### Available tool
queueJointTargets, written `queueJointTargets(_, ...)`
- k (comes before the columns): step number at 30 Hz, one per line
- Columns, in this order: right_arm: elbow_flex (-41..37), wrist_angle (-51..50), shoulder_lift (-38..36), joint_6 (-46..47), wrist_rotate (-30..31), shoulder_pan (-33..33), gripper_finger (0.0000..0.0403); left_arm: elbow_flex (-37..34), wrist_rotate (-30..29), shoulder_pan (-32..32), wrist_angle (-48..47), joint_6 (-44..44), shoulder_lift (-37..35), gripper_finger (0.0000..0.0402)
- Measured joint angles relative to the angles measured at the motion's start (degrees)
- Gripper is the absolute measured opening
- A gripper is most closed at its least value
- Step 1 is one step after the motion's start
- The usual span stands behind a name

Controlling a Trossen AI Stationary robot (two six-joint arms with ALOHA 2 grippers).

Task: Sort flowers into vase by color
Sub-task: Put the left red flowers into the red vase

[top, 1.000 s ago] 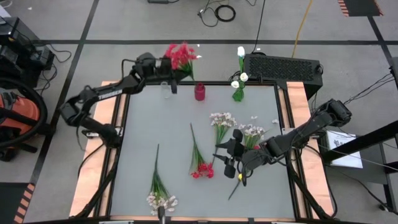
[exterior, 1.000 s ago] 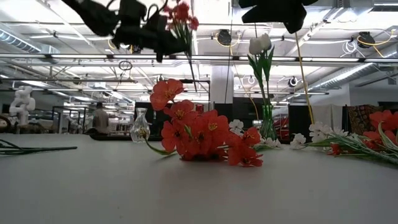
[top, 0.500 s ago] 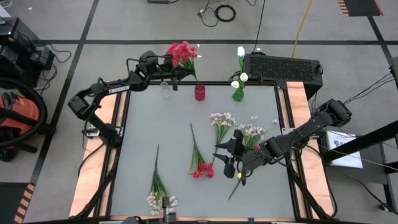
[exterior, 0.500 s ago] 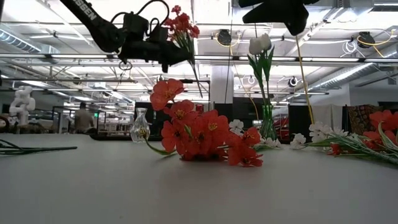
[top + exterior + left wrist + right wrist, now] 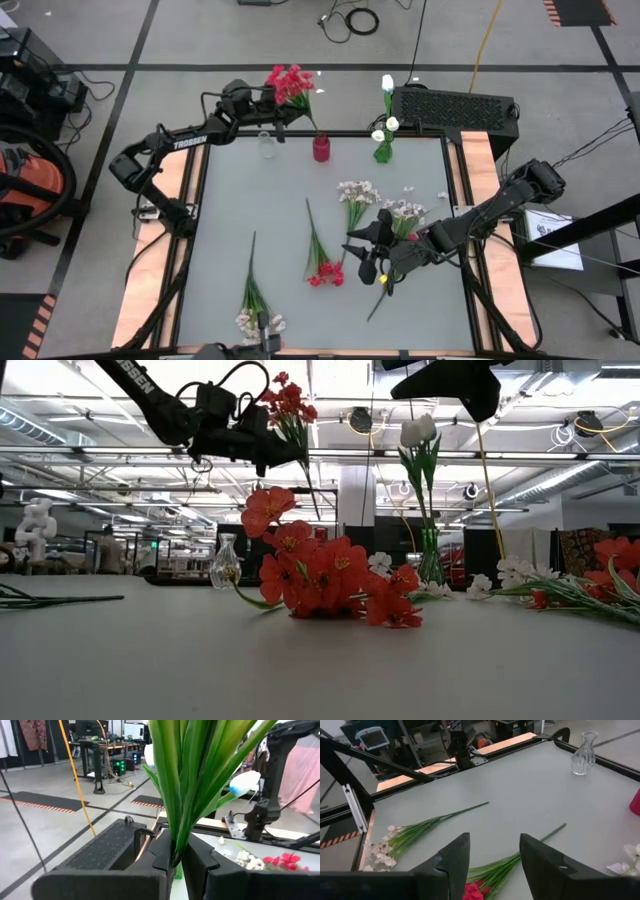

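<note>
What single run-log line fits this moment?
left gripper: shut on red flowers, above red vase | right gripper: open, empty

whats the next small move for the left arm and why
Probably carry the red stem toward the red vase and lower its stem in. The left end effector is shut on that stem, held high above the table's far edge, near but not yet over the vase. The red vase sits closer, and red matches red.
</note>
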Motion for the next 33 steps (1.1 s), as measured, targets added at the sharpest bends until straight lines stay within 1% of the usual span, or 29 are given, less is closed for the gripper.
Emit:
queueJointTargets(5, 0.0, 0.0, 0.0, 0.3, 1.6, 0.0, 0.0164, -0.3, -2.1, -0.4, -1.7, 2.8, 0.0, 0.0033)
queueJointTargets(15, 0.0, 0.1, 0.0, 0.4, 1.7, 0.0, 0.0164, -0.5, -2.2, -1.5, -1.7, 2.8, 0.0, 0.0033)
queueJointTargets(22, 0.0, 0.1, 0.0, 0.1, 1.6, 0.0, 0.0164, -0.6, -6.0, -3.9, 0.0, 3.3, 3.7, 0.0033)
queueJointTargets(25, 0.0, 0.1, 0.0, 0.2, 1.6, 0.0, 0.0164, -0.6, -6.7, -3.9, 0.2, 3.3, 4.7, 0.0033)
queueJointTargets(30, 0.0, 0.1, 0.0, 0.2, 1.4, 0.0, 0.0164, -0.6, -7.9, -3.8, 0.2, 3.3, 4.9, 0.0034)
queueJointTargets(33, 0.0, 0.0, 0.0, 0.2, 1.4, 0.0, 0.0164, -0.6, -8.7, -3.8, -1.0, 3.2, 4.9, 0.0045)
